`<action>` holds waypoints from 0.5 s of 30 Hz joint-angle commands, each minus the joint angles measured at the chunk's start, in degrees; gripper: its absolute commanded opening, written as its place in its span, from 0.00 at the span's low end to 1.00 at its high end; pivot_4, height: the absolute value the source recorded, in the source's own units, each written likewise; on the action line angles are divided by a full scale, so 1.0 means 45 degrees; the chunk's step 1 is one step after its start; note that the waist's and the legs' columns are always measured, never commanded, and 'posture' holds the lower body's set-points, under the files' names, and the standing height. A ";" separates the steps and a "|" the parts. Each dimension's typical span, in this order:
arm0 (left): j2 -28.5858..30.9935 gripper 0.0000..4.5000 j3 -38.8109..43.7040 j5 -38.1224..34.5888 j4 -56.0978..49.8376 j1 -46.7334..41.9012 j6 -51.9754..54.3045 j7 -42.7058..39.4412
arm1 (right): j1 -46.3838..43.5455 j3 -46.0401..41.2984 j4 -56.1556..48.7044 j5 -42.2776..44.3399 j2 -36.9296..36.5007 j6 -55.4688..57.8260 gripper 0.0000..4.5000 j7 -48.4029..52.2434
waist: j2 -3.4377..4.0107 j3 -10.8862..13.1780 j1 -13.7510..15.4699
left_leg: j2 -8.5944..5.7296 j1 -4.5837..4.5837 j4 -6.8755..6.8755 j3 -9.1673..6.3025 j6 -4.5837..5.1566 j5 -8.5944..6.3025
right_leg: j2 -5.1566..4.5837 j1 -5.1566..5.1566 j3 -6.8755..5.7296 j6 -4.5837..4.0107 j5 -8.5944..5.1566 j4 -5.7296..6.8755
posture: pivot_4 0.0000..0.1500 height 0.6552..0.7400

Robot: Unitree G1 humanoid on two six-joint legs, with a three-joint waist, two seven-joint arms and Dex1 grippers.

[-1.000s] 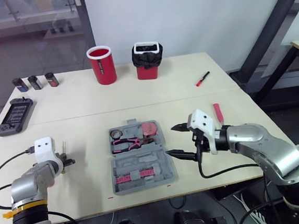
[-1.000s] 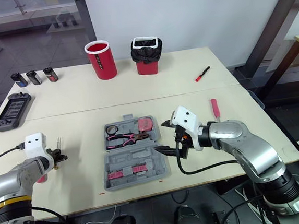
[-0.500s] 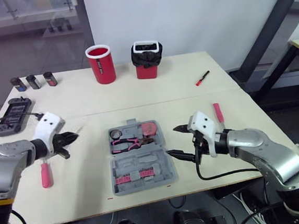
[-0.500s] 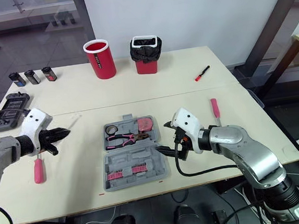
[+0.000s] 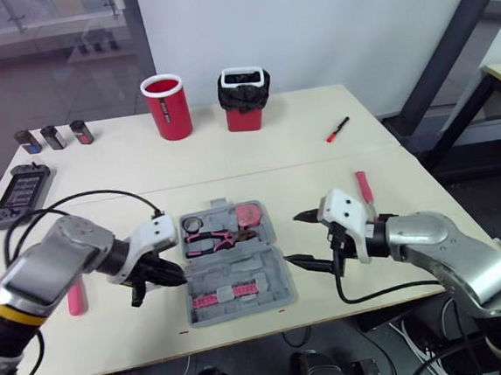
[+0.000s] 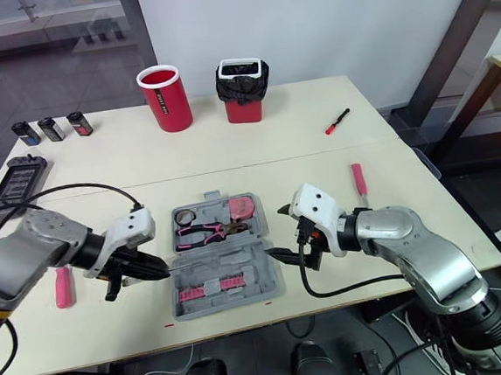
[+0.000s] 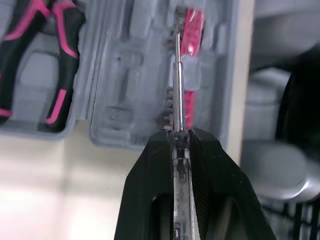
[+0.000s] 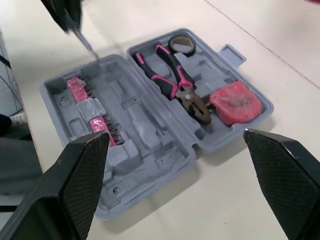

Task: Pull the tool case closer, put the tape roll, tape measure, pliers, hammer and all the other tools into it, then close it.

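The cream table is carrying the open grey plastic tool case, which is lying between the two grippers. The right gripper is hanging just off the case's right edge, its black fingers spread wide around nothing. The left gripper is reaching in at the case's left edge, fingers pressed onto a slim tool with a bare metal shaft.

The left wrist view is showing that pinch plainly, the shaft pointing ahead of the fingertips over the pink bit rack; the head views are giving only a faint line there. The right wrist view is showing the other half's contents: pink-and-black pliers, a pink tape measure and a black tape roll. The head views are adding what is lying outside the case: a pink-handled screwdriver behind the left gripper and a pink-handled tool beyond the right one.
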 commanded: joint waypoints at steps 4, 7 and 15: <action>-0.1037 0.02 -0.1703 0.1705 0.0132 -0.1536 0.0247 0.0368 | -0.0167 -0.0020 -0.0423 -0.0134 0.0182 -0.0043 1.00 -0.0170 | -0.0002 0.0002 0.0008 | 0.0000 -0.0006 -0.0005 -0.0002 0.0003 -0.0001 | 0.0004 -0.0002 0.0003 0.0016 -0.0010 0.0000 | 1.00 0.98; -0.1610 0.02 -0.2196 0.2551 0.0682 -0.2013 -0.0040 0.0783 | -0.0010 -0.0032 -0.0581 -0.0160 0.0235 0.0039 1.00 -0.0324 | -0.0002 0.0001 0.0029 | 0.0000 -0.0008 -0.0003 -0.0010 0.0004 -0.0001 | 0.0010 0.0000 0.0002 0.0020 -0.0013 0.0004 | 1.00 0.98; -0.2539 0.02 -0.2496 0.3610 0.1803 -0.2358 -0.0687 0.0898 | 0.0201 -0.0049 -0.0855 -0.0122 0.0164 0.0184 1.00 -0.0345 | -0.0002 0.0002 0.0008 | -0.0001 -0.0004 0.0003 -0.0012 0.0006 0.0000 | 0.0013 0.0000 0.0007 0.0022 -0.0014 0.0021 | 1.00 0.98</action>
